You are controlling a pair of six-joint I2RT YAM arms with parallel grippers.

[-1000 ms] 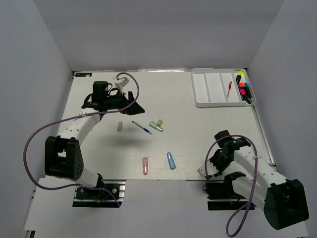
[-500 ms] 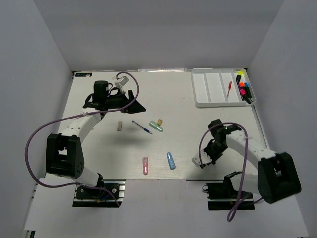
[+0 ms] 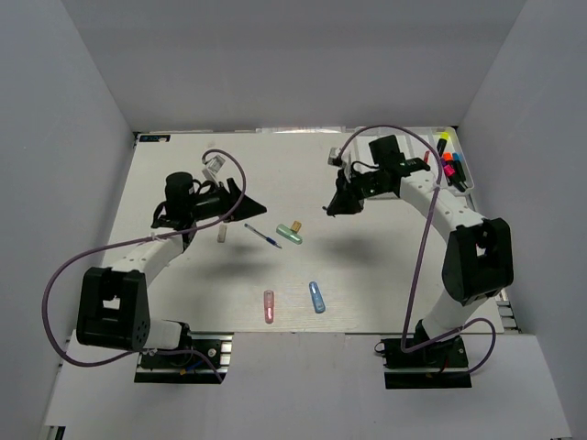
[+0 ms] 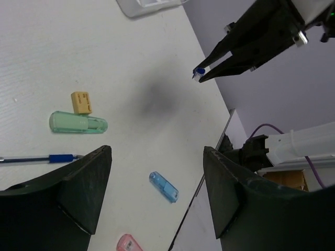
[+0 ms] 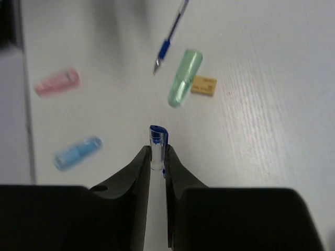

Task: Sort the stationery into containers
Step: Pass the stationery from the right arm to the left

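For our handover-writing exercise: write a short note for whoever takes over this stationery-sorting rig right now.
Left gripper: open, empty, above the table near the blue pen.
Right gripper: shut on a small blue-tipped piece, raised off the table.
Done: highlighters and red pen lie in the tray.
Left: bin the held piece; on the table remain the blue pen, green capsule with a tan bit beside it, second tan bit, pink capsule, blue capsule.
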